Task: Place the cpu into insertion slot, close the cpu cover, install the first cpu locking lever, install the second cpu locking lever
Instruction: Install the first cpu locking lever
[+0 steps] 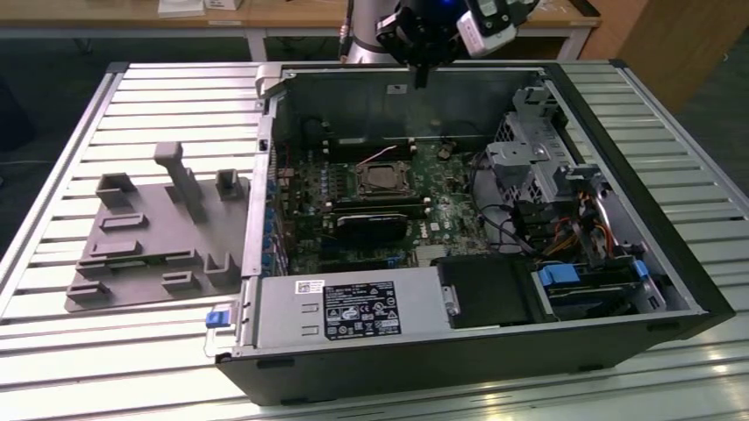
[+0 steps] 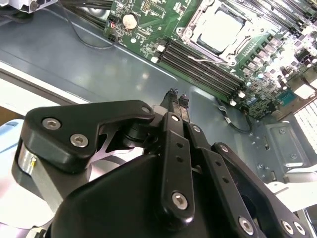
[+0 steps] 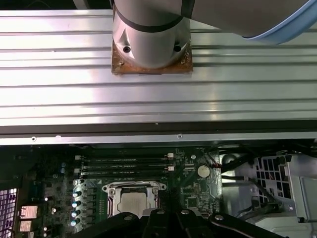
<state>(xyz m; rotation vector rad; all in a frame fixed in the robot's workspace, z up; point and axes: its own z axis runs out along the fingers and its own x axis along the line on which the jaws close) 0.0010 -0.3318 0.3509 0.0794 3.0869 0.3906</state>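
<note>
While the pincer hangs pinched, empty, the cpu sits socketed.

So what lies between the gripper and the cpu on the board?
In the second wrist view, a strip of bare grey case wall, then the long black memory slots, separate the gripper from the cpu.

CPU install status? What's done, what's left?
Done: the cpu sits in the insertion slot, and the cpu cover looks lowered around it. In hand: nothing; the gripper is shut, empty, hanging off to the side of the socket. Left: both locking levers, whose state I cannot make out.
</note>
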